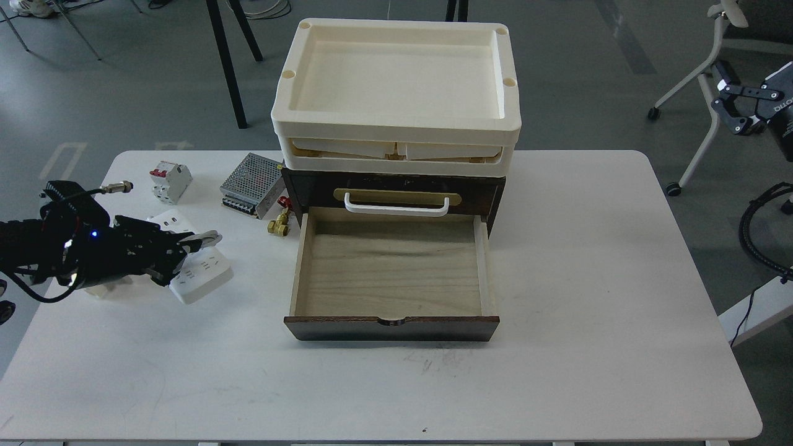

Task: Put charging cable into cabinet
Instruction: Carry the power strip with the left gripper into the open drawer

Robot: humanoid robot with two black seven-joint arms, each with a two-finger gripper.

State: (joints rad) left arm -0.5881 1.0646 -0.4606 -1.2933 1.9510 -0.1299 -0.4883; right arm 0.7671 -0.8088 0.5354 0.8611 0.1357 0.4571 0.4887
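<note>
Your left gripper (197,243) is at the charging cable (199,274) over the table's (588,297) left side; whether its fingers actually clamp it you cannot tell. Right of it, the cabinet (393,327) has its lower drawer pulled open. Your right gripper (723,99) hangs off the table, fingers parted.

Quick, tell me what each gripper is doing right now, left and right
Left gripper: at the charging cable, but whether it grips cannot be told.
Right gripper: raised off to the side, open, holding nothing.
</note>
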